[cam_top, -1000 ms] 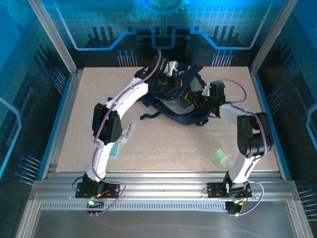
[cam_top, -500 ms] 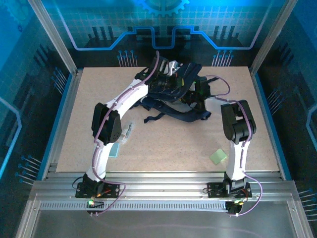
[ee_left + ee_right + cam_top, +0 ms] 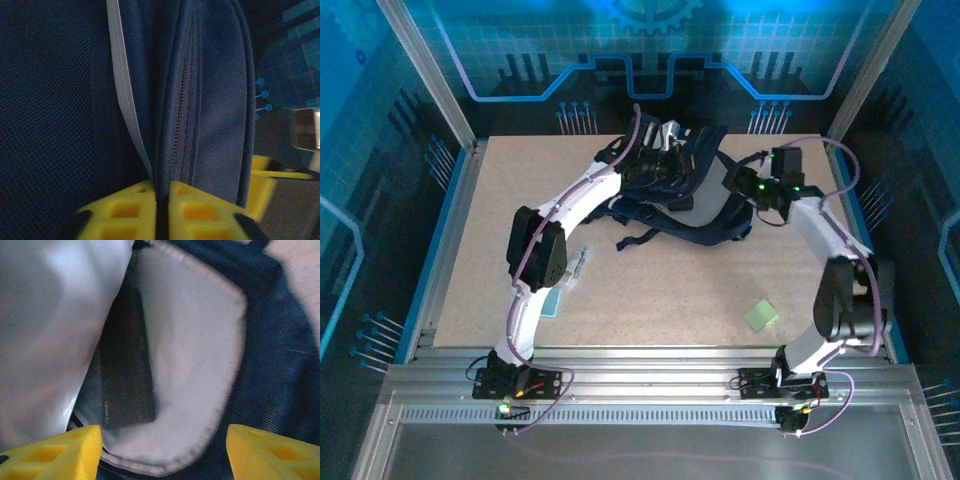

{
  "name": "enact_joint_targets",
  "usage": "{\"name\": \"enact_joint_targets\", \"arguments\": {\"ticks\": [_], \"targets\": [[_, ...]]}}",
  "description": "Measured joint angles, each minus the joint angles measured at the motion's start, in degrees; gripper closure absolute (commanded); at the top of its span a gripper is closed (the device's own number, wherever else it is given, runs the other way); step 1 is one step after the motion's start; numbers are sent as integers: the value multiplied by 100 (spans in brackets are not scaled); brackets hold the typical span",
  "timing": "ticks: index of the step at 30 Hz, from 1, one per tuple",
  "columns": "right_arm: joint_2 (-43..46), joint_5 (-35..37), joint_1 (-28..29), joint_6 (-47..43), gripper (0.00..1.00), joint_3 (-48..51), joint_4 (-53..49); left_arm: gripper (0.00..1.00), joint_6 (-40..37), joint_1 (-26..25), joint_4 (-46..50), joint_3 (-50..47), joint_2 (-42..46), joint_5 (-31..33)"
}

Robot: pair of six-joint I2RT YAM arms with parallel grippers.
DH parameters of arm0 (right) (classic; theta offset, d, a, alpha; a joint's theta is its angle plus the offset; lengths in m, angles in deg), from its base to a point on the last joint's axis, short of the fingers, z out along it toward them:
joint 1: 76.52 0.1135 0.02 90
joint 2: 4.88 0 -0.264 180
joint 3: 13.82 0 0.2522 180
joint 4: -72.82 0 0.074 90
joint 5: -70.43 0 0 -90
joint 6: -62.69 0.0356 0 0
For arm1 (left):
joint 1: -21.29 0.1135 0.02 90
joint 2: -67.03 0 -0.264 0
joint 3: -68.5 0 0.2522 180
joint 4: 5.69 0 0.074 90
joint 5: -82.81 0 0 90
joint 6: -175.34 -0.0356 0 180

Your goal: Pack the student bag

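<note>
The student bag (image 3: 712,228) lies at the back middle of the table, dark navy with its mouth held open. My left gripper (image 3: 658,168) is at the bag's top edge. In the left wrist view its yellow fingers (image 3: 200,210) are shut on a fold of navy fabric (image 3: 210,125) beside a zip. My right gripper (image 3: 734,181) hovers just right of the opening, open and holding nothing. The right wrist view looks between its spread fingers (image 3: 270,450) into the pale grey lining (image 3: 195,365), where a flat black case (image 3: 127,385) lies inside.
A green pad (image 3: 760,316) lies on the table near the right arm's base. A pale teal card (image 3: 553,303) and a small clear item (image 3: 578,267) lie beside the left arm. Loose straps (image 3: 635,238) trail from the bag's front.
My right gripper has opened and drawn back out of the bag toward the right. The left gripper has stayed at the bag's top edge.
</note>
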Motion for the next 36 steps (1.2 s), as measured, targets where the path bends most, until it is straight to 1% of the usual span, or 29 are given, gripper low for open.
{"name": "enact_joint_targets", "arguments": {"ticks": [1,4,6,8,10,13,16,19,22,25,28,32,34,35,36], "targets": [[208,94,-31,-116,33,2,-216,39,11,-9,-83,0,-11,-2],[669,201,-17,-385,34,-2,-769,26,2,0,-306,-4,0,0],[813,271,59,-514,34,-61,-1115,22,-15,33,-487,-199,101,33],[846,398,254,-623,33,-190,-1408,19,-17,133,-649,-686,358,63],[846,525,564,-675,33,-302,-1587,18,-26,302,-750,-1274,699,120],[846,627,1106,-671,33,-341,-1690,18,-22,619,-874,-2116,1217,363],[846,723,1510,-566,33,-341,-1733,18,59,940,-984,-2942,1716,702],[813,817,1755,-446,33,-339,-1725,19,289,1180,-1156,-3674,2044,955],[675,815,1823,-365,33,-343,-1707,20,455,1333,-1355,-4129,2072,1147],[409,815,1838,-330,34,-435,-1733,21,533,1397,-1375,-4124,1875,1259],[201,824,1928,-326,33,-553,-1777,19,619,1405,-1414,-3891,1552,1318],[149,861,2063,-306,33,-568,-1786,19,839,1403,-1499,-3657,1126,1427],[149,861,2090,-247,33,-555,-1749,23,931,1405,-1495,-3493,894,1469],[149,859,2096,-208,33,-529,-1692,28,970,1405,-1502,-3421,807,1499],[149,855,2111,-151,33,-487,-1617,38,1019,1405,-1521,-3340,719,1558]]}}
